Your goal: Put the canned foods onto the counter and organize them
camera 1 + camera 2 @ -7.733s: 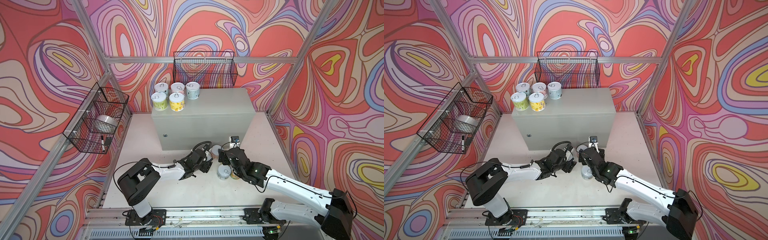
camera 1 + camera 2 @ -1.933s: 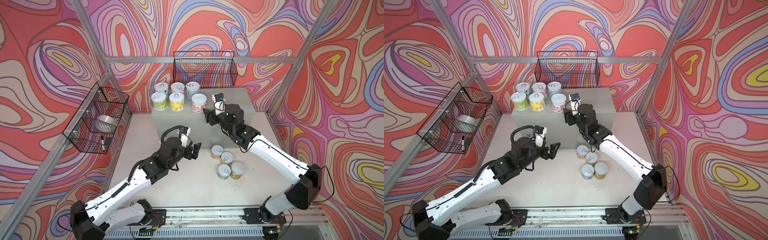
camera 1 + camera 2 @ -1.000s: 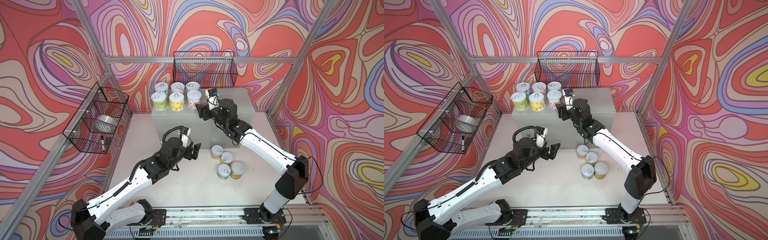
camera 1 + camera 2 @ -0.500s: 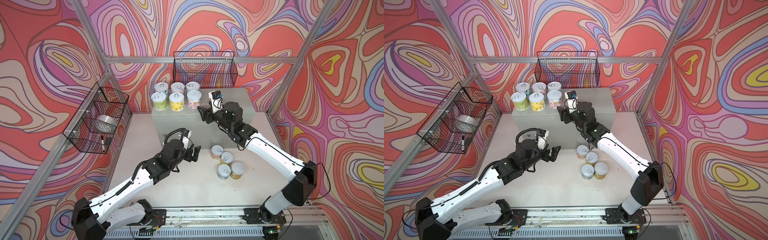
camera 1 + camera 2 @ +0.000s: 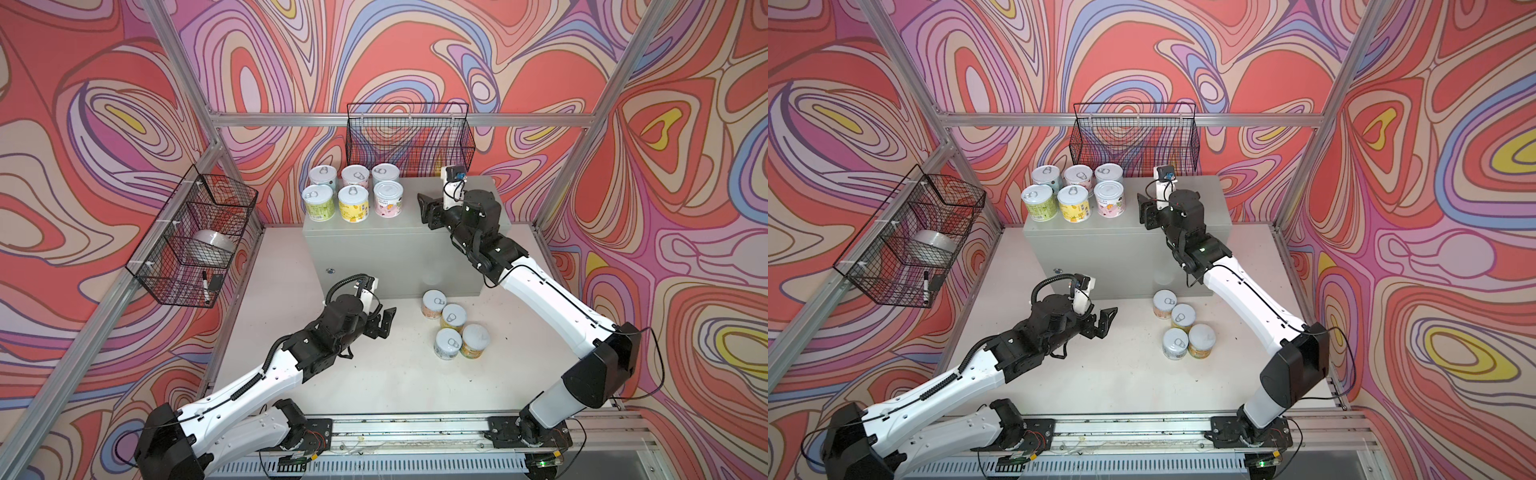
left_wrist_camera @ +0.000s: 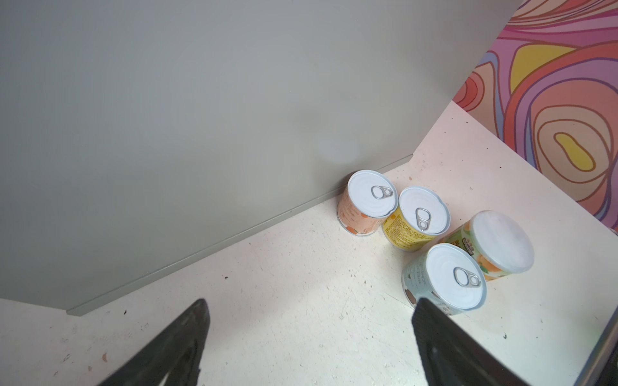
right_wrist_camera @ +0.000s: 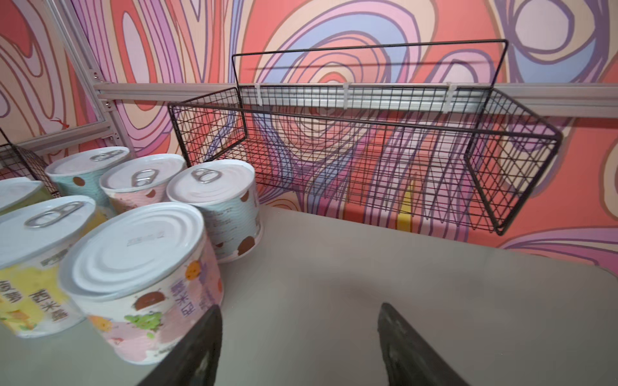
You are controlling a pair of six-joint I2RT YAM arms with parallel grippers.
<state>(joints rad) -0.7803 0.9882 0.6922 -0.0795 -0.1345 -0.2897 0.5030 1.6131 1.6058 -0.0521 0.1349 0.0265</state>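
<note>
Gaping empty, the left gripper (image 6: 311,302) faces four floor cans (image 6: 424,214); the right wrist view shows instead six cans (image 7: 143,264) on the counter (image 7: 384,274), left of the released right gripper (image 7: 300,305).

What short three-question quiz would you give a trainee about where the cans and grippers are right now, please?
1. Count: how many cans stand on the counter?
2. True or false: the right gripper is holding a can.
3. Where do the four other cans stand? A) in the rear wire basket; B) on the table in front of the counter; C) stacked on top of other cans.
Key: 1) six; 2) false, it is open and empty; 3) B.
</note>
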